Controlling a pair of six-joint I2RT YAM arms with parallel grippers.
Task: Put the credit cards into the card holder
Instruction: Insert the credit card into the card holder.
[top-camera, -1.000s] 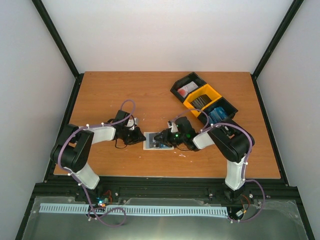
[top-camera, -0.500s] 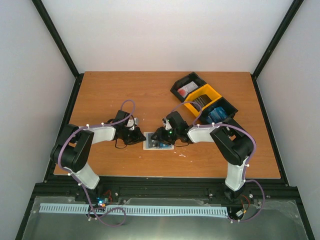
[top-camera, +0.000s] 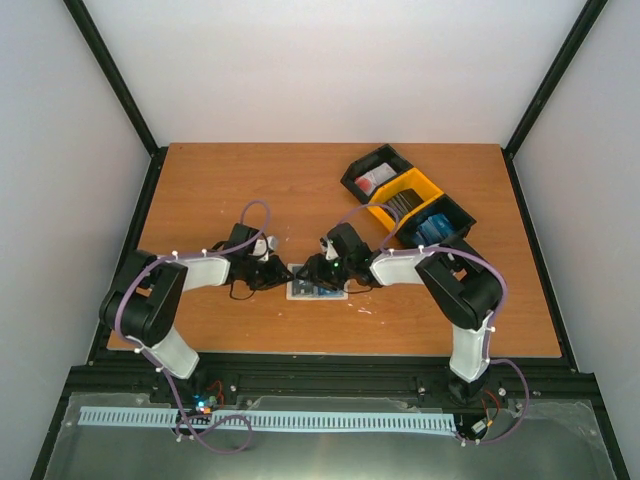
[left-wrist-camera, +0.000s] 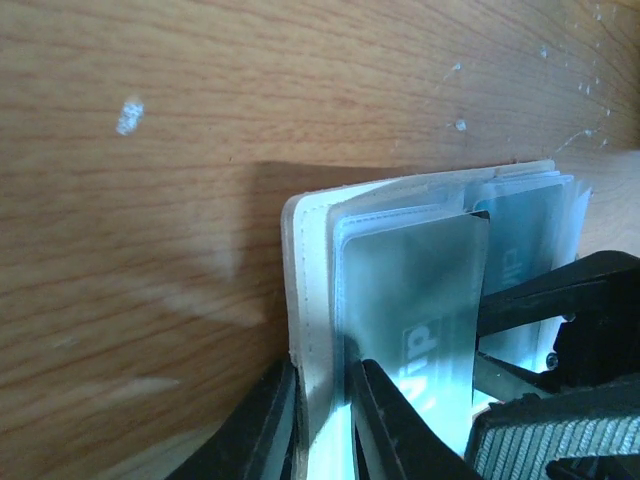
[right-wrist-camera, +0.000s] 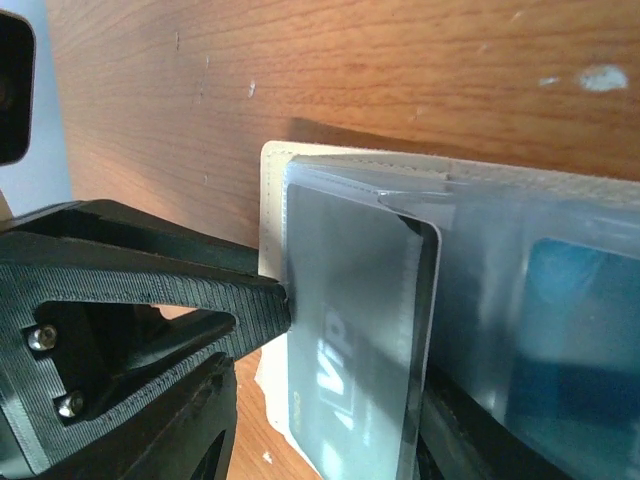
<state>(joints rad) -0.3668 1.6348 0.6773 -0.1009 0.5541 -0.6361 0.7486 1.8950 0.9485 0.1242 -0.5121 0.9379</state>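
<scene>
The tan card holder (top-camera: 318, 291) lies open on the table between both arms. My left gripper (top-camera: 277, 275) is shut on its left edge; in the left wrist view the jaws (left-wrist-camera: 325, 405) pinch the beige edge (left-wrist-camera: 305, 300). My right gripper (top-camera: 318, 271) is over the holder, part open at a blue-grey credit card (right-wrist-camera: 350, 330) printed "VIP". The card lies flat against the holder's clear pockets (right-wrist-camera: 500, 260), its far end near the beige rim (right-wrist-camera: 270, 200). It also shows in the left wrist view (left-wrist-camera: 420, 290). Another blue card (right-wrist-camera: 580, 300) sits in a pocket.
Three bins stand in a row at the back right: a black bin (top-camera: 375, 175), a yellow bin (top-camera: 404, 198), and a black bin (top-camera: 436, 226) with blue cards inside. The left gripper's ribbed finger (right-wrist-camera: 130, 300) is close on the left in the right wrist view.
My right gripper has moved slightly left over the open holder toward the left gripper. The left arm and the holder have stayed put.
</scene>
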